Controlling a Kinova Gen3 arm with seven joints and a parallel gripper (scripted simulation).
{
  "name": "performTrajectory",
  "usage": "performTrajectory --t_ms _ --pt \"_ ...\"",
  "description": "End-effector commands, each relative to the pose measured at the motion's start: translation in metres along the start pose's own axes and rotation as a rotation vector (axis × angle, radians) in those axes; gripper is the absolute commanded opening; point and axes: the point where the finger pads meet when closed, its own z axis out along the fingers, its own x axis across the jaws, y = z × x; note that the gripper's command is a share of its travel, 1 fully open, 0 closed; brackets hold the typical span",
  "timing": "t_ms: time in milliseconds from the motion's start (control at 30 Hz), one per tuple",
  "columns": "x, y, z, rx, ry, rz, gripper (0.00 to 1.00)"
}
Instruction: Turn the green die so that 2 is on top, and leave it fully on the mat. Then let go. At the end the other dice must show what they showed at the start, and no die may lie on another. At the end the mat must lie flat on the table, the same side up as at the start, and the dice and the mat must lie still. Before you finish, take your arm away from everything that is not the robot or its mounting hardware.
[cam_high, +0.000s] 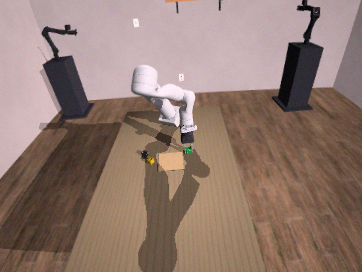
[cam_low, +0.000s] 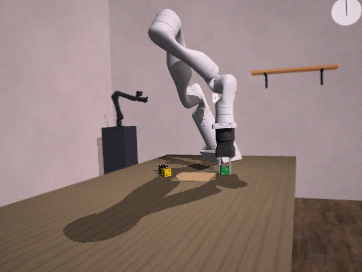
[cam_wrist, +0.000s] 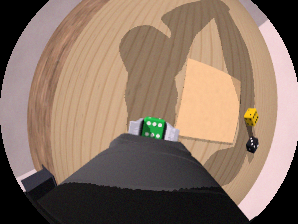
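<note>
The green die (cam_wrist: 154, 128) sits between my gripper's fingers, low at the table surface, and its upper face shows several white pips. The fingertips press against its two sides. In the top view the green die (cam_high: 189, 150) is just off the far right corner of the tan mat (cam_high: 171, 161), not on it. The gripper (cam_low: 225, 167) points straight down over the die (cam_low: 225, 170), beside the mat (cam_low: 192, 176).
A yellow die (cam_high: 150, 160) and a black die (cam_high: 144, 154) lie close together on the table left of the mat, apart from it. They also show in the wrist view, the yellow die (cam_wrist: 250, 116) and the black die (cam_wrist: 252, 144).
</note>
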Motion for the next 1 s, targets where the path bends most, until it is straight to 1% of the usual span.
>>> performTrajectory --t_ms 0,167,367,433,633,933,967 --pt "0.0 0.0 0.0 0.001 -0.001 0.0 0.57" --pt "0.0 0.0 -0.002 0.001 -0.001 0.0 0.57" --pt "0.0 0.0 -0.01 0.001 -0.001 0.0 0.57" --pt "0.0 0.0 -0.01 0.001 -0.001 0.0 0.57" --pt "0.0 0.0 -0.027 0.001 -0.001 0.0 0.57" --pt "0.0 0.0 -0.06 0.001 -0.001 0.0 0.57" --pt "0.0 0.0 -0.06 0.001 -0.001 0.0 0.57"
